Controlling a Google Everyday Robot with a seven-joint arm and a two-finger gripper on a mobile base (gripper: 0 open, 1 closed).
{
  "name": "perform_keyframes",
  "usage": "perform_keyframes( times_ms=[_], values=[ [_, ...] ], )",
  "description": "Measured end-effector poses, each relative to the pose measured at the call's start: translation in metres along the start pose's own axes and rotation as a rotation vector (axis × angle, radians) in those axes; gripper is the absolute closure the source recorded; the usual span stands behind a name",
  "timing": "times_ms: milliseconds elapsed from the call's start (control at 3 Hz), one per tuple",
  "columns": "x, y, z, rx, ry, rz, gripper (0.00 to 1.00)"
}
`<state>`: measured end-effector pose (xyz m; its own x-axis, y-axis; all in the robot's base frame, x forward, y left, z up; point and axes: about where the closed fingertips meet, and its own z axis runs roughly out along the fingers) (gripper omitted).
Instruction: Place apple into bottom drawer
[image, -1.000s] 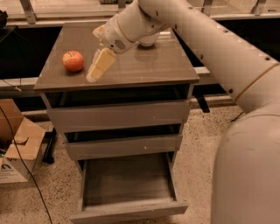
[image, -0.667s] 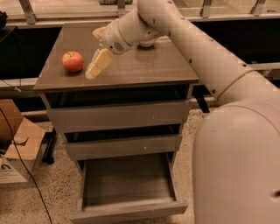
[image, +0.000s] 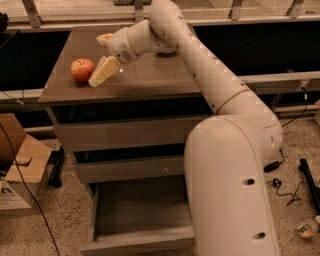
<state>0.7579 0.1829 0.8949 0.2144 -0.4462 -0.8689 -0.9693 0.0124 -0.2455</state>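
Fingers: two cream fingers (image: 104, 72) are spread apart and released, grasping nothing. The nearer one slants down toward the bench, its tip just beside the apple's right side. The other points out higher and farther back.
Gripper: the gripper (image: 98, 60) sits low over the left part of the bench top, immediately right of the apple.
Apple: the red-orange apple (image: 82, 69) rests on the bench near its left edge, stem dimple facing up. It is not possible to tell whether the nearer finger touches it.
Arm: the thick white arm (image: 215, 80) rises from the lower right and reaches up and left across the bench.
Bench: the grey-brown wood-grain top (image: 150, 82) of a cabinet with three drawers.
Upper drawers: the top drawer (image: 125, 134) and middle drawer (image: 130, 169) are pushed in.
Bottom drawer: the bottom drawer (image: 135, 245) is pulled out toward the viewer, well below and apart from the apple.
Floor: a cardboard box (image: 20, 170) stands to the left of the cabinet.
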Motion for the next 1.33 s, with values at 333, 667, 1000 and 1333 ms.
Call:
perform_keyframes(
  times_ms=[333, 667, 1000, 1333],
  values=[
    [-0.001, -0.007, 0.023, -0.032, -0.031, -0.003, 0.00],
    [-0.002, -0.007, 0.047, -0.074, -0.044, -0.003, 0.00],
    [-0.002, -0.002, 0.067, -0.116, -0.037, 0.004, 0.00],
    [-0.001, 0.002, 0.081, -0.150, -0.027, 0.013, 0.00]
  ],
)
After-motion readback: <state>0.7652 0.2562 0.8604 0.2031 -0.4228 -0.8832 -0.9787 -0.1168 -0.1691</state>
